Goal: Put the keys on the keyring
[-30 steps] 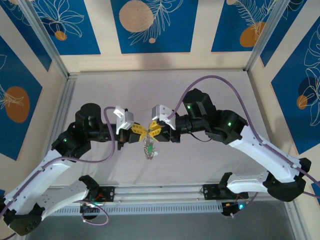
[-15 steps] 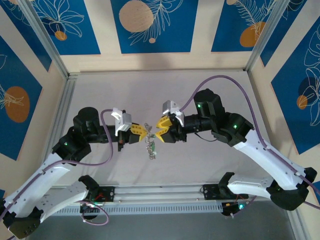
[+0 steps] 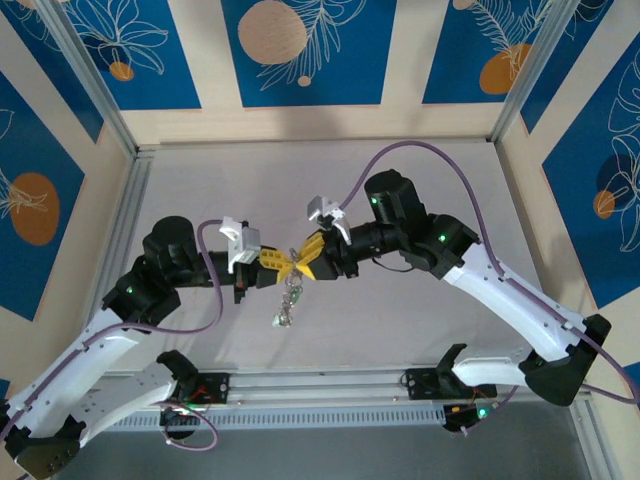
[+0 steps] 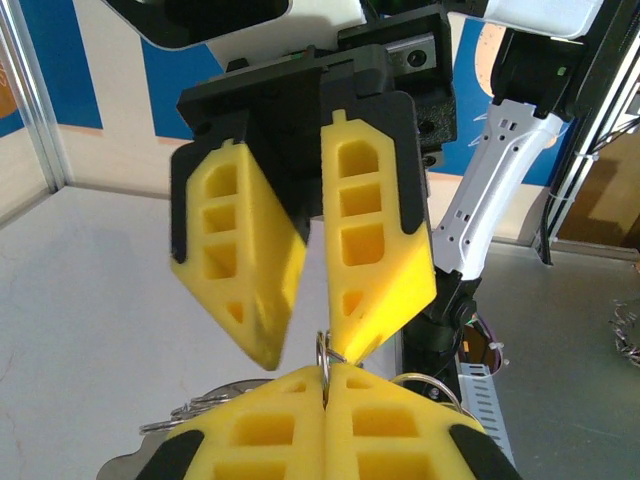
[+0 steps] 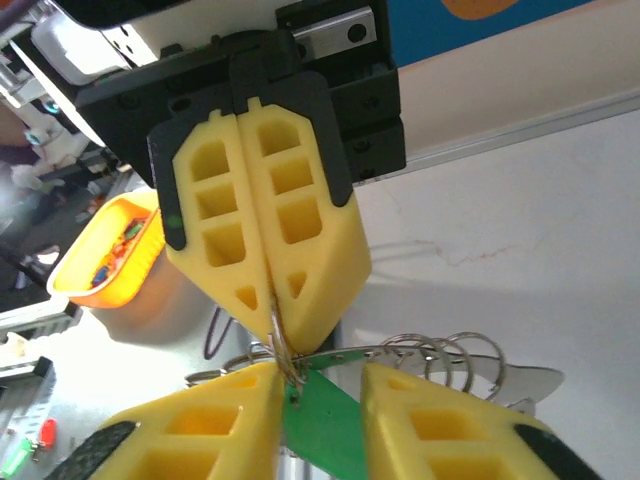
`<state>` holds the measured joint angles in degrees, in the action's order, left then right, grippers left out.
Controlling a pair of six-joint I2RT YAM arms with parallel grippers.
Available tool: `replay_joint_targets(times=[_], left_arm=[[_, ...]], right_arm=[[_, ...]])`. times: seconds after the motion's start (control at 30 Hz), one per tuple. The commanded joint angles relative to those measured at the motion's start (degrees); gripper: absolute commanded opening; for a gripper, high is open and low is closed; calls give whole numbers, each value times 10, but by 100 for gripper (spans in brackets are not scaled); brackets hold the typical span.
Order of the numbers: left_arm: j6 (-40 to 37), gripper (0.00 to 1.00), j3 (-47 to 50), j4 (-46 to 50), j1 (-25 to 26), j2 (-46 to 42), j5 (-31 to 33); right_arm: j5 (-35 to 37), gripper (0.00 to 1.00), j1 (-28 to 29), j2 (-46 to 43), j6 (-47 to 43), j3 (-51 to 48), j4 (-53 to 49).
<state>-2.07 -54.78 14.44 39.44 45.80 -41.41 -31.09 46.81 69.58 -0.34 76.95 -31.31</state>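
My left gripper [image 5: 272, 322] is clamped shut on the keyring [image 5: 280, 345], holding it above the tabletop [image 3: 350, 325] so the keys [image 3: 285, 310] dangle free; my right gripper [image 4: 310, 346] stands parted at the ring (not squeezing it, I judge).

I can read no writing, number, brand or sign on anything in these views.
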Motion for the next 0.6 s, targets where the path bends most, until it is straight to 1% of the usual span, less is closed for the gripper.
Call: replay_joint_targets(times=[0.0, 0.13, 0.57], left_arm=[[-5, 0, -4, -25, 2, -9, -9], [-4, 0, -4, -30, 2, -9, -8], [20, 0, 22, -84, 3, -30, -11]], right_arm=[[-18, 21, -2, 2, 3, 17, -14], [-15, 10, -2, -1, 1, 11, -15], [-24, 2, -9, -7, 6, -22, -5]])
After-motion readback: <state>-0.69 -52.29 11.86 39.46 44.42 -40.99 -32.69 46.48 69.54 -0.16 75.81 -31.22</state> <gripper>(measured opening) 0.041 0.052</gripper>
